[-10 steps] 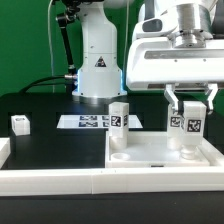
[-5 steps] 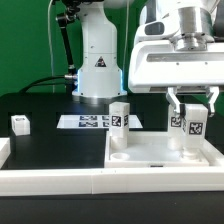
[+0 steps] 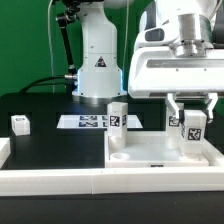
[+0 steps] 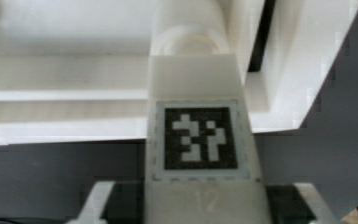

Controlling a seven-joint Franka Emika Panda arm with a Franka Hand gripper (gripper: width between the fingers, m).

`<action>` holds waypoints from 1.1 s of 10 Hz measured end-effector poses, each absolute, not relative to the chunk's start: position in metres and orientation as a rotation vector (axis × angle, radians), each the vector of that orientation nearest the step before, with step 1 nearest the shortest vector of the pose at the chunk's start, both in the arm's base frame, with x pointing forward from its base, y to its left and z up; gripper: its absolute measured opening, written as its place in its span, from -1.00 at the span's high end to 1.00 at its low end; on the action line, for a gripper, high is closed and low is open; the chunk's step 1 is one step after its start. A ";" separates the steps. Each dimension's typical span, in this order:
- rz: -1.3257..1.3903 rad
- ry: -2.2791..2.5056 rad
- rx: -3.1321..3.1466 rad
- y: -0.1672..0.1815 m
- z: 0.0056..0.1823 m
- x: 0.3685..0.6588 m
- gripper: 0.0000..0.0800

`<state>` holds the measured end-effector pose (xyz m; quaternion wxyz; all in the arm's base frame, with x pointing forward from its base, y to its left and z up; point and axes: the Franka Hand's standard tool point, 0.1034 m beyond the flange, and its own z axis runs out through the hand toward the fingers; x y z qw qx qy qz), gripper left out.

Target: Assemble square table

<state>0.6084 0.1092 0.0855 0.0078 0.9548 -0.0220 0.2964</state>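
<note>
2 legs [image 3: 119, 114] upright in slab [image 3: 150, 153]; tool [image 3: 191, 121] grips 3rd leg [image 3: 191, 131].

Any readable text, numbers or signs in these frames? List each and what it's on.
No readable words or numbers anywhere.
A warning triangle on the robot base: symbol too small to read.
Black-and-white tags on the held leg, standing legs, loose leg and marker board: coded patterns, no letters.
Faint mark below the held leg's tag, wrist view: too blurred to read.
</note>
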 end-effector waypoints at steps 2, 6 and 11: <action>0.947 -0.063 2.978 0.110 0.084 0.609 0.27; 0.960 -0.044 2.970 0.110 0.084 0.610 0.27; 0.954 -0.020 2.966 0.110 0.084 0.609 -0.59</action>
